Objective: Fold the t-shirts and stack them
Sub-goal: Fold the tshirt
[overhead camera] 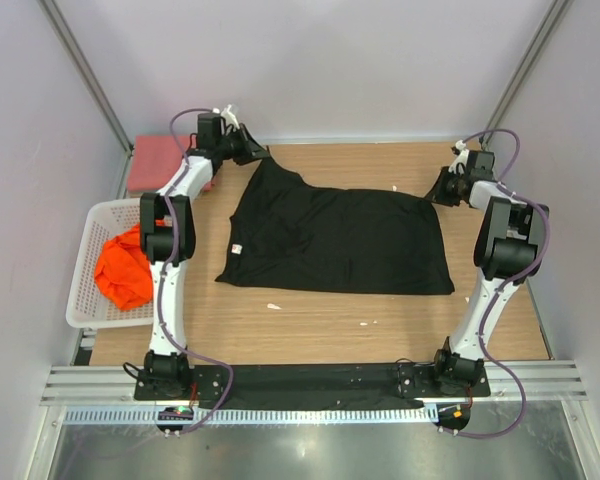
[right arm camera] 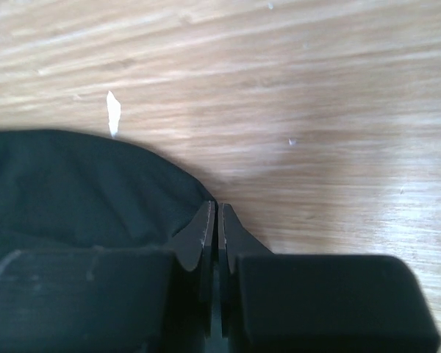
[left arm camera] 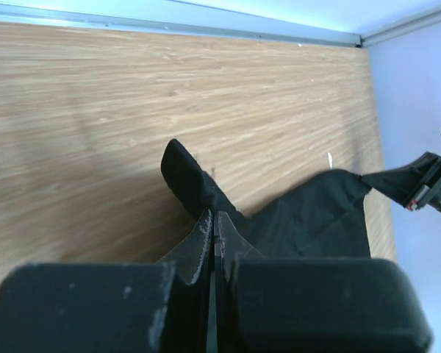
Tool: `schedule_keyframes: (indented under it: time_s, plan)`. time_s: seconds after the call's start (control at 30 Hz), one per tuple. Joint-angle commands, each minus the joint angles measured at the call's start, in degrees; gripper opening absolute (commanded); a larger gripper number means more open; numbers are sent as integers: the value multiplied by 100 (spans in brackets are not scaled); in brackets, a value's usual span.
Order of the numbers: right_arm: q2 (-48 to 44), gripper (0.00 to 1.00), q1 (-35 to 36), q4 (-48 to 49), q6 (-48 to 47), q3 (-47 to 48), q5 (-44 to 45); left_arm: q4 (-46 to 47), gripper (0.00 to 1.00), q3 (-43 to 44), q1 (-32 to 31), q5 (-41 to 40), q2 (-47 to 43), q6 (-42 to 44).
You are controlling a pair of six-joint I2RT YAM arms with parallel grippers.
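Place: a robot test cell, lab-like.
Enclosure: plain white panels (overhead camera: 320, 70) wall my wooden worktop (overhead camera: 320, 320) on three sides.
Mounting: my two arm bases (overhead camera: 168, 368) are bolted to aluminium rails (overhead camera: 90, 385) along its near edge.
Cabling: bare purple cables (overhead camera: 185, 113) loop off my arms.

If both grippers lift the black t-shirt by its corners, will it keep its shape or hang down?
It will probably sag between them: the black t-shirt lies thin and wrinkled, and it bends into a soft peak at the left gripper. It looks light for its size; small pinches by that one and the right gripper seem enough to hold it.
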Motion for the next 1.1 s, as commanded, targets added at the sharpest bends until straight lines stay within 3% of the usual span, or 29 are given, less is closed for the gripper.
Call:
schedule_keyframes:
  time_s: [0.0,0.2,0.3,0.73,1.07]
  plan:
    - [-430,10,-15,1001,210,-192,-51,448,0,-228,28,328,-687,182]
    - [-79,32,-24,608,341,263,-322,492,0,-298,28,521,-582,77]
    - [176,35,-15,466,473,571,-385,571,0,-246,28,600,-450,-28]
    - [1081,36,-15,-1107,-246,1749,318,545,0,-35,19,644,-142,7]
    - [1143,30,-15,-1696,-554,2083,-24,527,0,0,28,627,-116,7]
